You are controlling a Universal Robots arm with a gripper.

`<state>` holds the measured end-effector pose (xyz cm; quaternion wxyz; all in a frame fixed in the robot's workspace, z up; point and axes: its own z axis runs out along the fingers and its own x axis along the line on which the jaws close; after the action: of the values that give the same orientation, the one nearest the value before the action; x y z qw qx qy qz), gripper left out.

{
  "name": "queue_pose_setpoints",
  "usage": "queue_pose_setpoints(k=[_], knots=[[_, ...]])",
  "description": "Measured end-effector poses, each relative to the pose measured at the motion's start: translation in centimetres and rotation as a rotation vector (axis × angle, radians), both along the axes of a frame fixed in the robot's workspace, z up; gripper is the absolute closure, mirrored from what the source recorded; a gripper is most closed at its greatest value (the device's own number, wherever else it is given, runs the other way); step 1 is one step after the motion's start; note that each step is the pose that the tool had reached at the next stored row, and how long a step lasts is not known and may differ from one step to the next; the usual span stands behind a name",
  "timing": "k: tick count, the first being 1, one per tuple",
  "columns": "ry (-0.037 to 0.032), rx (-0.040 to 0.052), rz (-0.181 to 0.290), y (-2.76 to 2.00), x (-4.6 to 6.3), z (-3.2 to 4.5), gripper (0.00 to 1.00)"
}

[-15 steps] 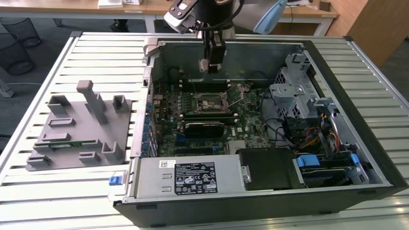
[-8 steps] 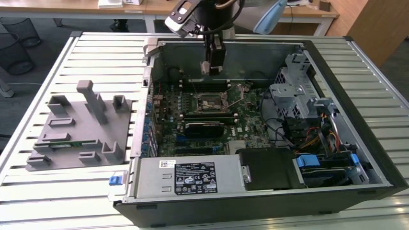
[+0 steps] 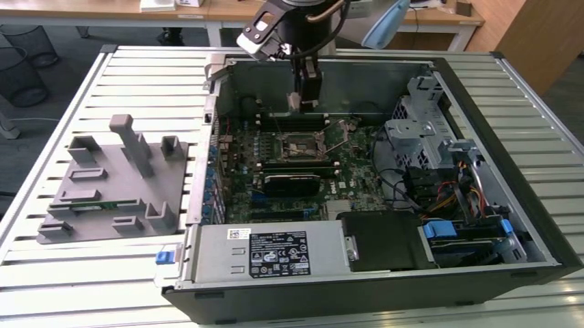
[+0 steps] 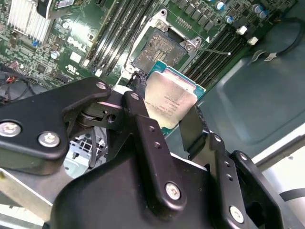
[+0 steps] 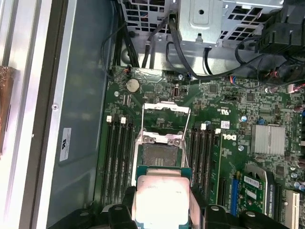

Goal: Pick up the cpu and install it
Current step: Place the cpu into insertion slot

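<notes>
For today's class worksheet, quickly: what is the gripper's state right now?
The gripper: shut on the cpu, above the motherboard.

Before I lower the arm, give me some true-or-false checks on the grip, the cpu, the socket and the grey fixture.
1. The gripper is shut on the cpu. True.
2. The cpu is already seated in the socket. False: it is held in the air between the fingers, apart from the socket.
3. The socket stands open and empty. True.
4. The grey fixture lies inside the case. False: it rests on the table, on the exterior view's left of the case.
</notes>
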<state>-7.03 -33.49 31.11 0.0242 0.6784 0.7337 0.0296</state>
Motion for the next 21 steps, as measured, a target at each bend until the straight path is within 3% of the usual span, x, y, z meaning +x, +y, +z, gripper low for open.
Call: queue_pose_setpoints(k=[9, 14, 21], knots=[[0.0000, 0.0020, 0.000, -0.03, 0.0, -1.63, 0.47], [0.0001, 0.0024, 0.000, -0.45, 0.0, -2.43, 0.47], [0.0001, 0.0025, 0.000, -0.49, 0.0, -3.30, 0.47]])
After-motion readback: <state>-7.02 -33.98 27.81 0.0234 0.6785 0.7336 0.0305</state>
